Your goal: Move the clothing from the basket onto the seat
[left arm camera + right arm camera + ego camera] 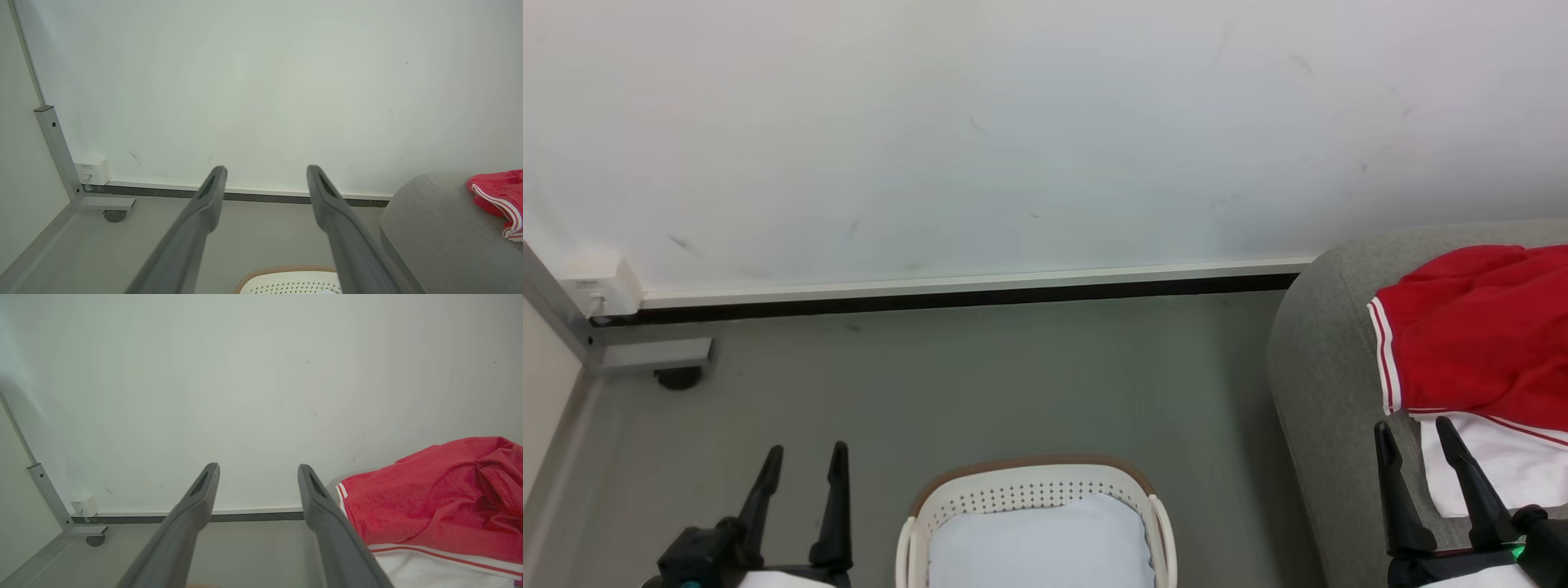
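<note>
Wall (1013, 122): white, above grey floor (1013, 384).
Clothing (1478, 335): red and white, lying on grey seat (1323, 367), at right.
Basket (1037, 482): on floor, left of seat, holds pale cushion (1037, 547).
Left pincer (807, 447): wide, empty, above floor.
Right pincer (1412, 423): wide, empty, over seat.

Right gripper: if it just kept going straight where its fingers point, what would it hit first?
Probably the white wall, just above the baseboard; the way there looks free. The red clothing lies close beside the right gripper, on its right, and might brush it.
</note>
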`<state>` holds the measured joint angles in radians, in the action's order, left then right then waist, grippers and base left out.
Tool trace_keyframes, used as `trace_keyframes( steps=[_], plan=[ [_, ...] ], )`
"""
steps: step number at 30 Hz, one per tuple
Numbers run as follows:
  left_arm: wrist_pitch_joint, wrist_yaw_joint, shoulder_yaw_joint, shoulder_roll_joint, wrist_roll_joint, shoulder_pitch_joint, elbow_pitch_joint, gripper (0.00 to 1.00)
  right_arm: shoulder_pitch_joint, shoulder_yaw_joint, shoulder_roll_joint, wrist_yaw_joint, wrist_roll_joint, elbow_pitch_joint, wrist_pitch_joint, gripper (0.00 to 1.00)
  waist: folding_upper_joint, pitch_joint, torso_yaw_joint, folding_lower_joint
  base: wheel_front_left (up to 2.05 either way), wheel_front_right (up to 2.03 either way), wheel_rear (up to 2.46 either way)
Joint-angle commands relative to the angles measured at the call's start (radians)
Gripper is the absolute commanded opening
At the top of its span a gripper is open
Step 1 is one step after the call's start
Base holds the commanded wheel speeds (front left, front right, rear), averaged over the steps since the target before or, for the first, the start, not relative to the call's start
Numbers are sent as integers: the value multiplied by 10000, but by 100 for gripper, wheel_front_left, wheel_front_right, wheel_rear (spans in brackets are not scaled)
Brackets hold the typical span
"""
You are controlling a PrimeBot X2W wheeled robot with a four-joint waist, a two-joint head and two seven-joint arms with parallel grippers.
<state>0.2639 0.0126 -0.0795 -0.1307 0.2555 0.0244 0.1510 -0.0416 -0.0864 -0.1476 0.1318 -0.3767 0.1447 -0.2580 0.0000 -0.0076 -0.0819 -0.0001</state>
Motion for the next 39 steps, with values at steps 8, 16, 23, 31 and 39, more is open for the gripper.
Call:
trace_keyframes(
  steps=[8,16,23,31,39],
  plan=[
    [6,492,600,362,-619,-15,176,100,-96,82,129,-23,42,45,-70,100,0,-3,-100,1,0,0,0],
    [7,728,881,553,-887,59,234,100,-143,53,230,-23,90,160,-73,100,0,3,-111,1,0,0,0],
    [7,875,1037,671,-996,74,322,100,-214,41,255,-23,85,239,-75,100,0,-1,-94,1,0,0,0],
    [-12,936,1069,779,-847,-61,620,0,-32,-24,298,0,57,441,-24,0,0,-13,-94,1,0,0,0],
    [-507,963,1254,787,645,115,778,0,-74,156,352,-1,-1283,508,342,0,0,-6,-37,1,0,0,0]
  ],
)
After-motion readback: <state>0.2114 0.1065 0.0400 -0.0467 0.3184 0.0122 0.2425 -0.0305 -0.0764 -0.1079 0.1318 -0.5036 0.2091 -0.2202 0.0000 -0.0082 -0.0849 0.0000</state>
